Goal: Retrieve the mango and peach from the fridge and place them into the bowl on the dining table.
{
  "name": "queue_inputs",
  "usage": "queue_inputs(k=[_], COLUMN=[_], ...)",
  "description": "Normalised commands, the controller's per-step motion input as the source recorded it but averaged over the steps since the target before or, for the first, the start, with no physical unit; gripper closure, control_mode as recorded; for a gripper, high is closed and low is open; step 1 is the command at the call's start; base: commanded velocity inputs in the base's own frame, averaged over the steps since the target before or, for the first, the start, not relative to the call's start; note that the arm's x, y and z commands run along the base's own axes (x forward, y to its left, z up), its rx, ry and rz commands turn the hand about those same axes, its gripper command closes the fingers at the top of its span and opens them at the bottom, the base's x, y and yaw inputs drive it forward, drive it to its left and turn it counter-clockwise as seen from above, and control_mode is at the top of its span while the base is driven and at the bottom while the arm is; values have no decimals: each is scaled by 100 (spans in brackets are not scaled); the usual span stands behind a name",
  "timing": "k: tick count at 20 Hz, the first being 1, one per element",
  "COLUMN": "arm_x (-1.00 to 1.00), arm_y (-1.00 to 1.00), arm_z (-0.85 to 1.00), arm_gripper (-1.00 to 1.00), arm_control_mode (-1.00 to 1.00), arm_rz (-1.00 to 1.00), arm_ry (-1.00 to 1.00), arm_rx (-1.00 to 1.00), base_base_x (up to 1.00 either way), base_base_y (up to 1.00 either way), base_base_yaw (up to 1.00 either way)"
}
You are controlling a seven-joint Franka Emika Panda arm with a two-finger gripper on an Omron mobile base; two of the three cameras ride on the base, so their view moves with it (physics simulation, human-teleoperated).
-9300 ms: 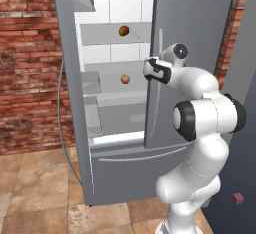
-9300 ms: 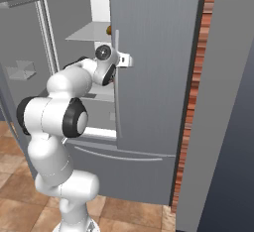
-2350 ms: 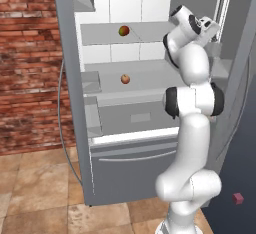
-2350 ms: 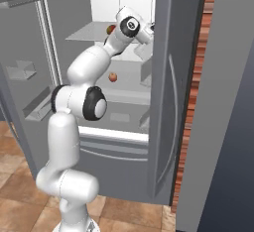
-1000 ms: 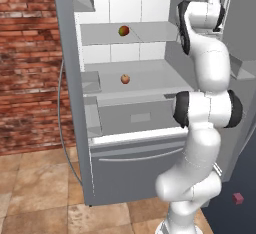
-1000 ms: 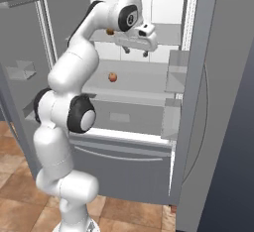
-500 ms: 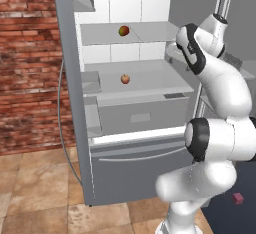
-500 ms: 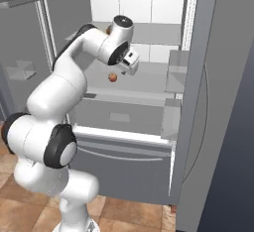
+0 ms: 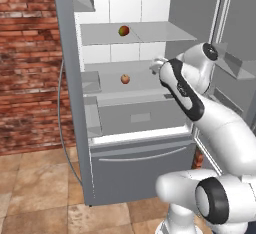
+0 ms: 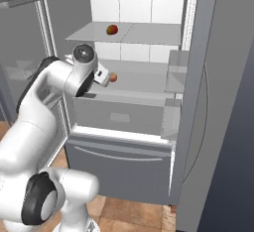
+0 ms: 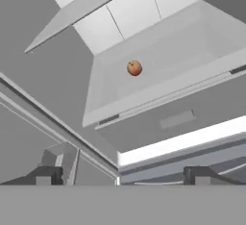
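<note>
Now that both fridge (image 9: 75,103) doors are open, arm has dropped to peach (image 11: 134,68) level; gripper (image 11: 120,173) spread, empty; mango (image 9: 123,30) untouched above.

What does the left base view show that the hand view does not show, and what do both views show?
The left base view alone shows the brick wall, the tiled floor and the robot's arm reaching toward the shelves. The hand view alone shows the two dark fingers at its bottom edge, set wide apart with nothing between them. Both views show the open fridge with the mango on the upper glass shelf and the peach on the shelf below it.
</note>
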Motion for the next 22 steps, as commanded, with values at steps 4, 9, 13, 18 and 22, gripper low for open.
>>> queue_inputs(k=[4,9,13,18,22], arm_x=[-29,-19,-28,-32,-30], arm_y=[11,-9,-25,-33,-32], arm_z=[-5,0,4,13,18], arm_gripper=[-100,-100,-100,-100,-100], arm_control_mode=[-100,-100,-100,-100,-100], arm_rz=[2,0,-3,-3,-4], arm_ry=[-25,-20,-6,0,0], arm_rx=[0,0,0,1,1], base_base_x=[0,0,0,0,0], base_base_y=[0,0,0,0,0], base_base_yaw=[0,0,0,0,0])
